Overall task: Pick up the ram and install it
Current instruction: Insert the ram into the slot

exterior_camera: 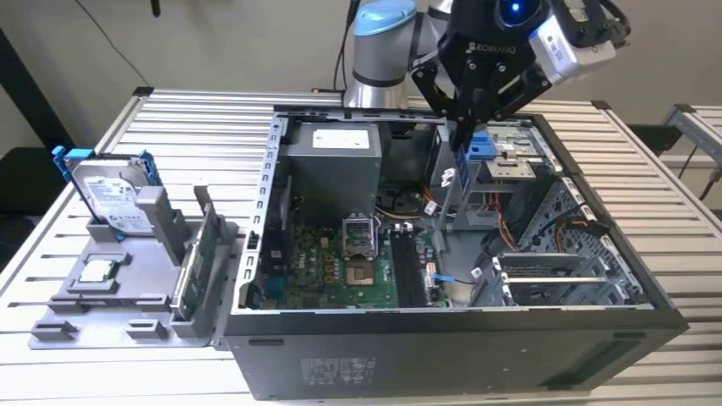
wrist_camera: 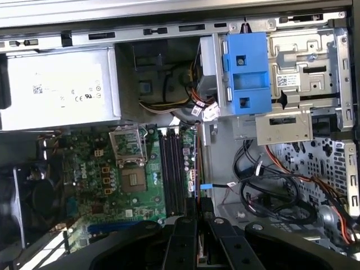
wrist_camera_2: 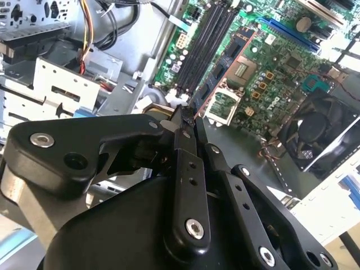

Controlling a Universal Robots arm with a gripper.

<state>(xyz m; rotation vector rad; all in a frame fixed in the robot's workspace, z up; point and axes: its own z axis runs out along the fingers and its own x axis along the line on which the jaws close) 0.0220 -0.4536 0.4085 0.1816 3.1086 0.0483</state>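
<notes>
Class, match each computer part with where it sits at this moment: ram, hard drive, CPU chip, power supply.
Parts:
1. ram
2. hard drive
3. CPU chip
4. power supply

Places:
A. lying flat on the grey holder
B. standing upright in the grey holder, in a blue frame
C. clamped in the jaws of the gripper, over the open case
D. fixed inside the case, next to the motherboard

Pairs: 1-C, 2-B, 3-A, 4-D
</notes>
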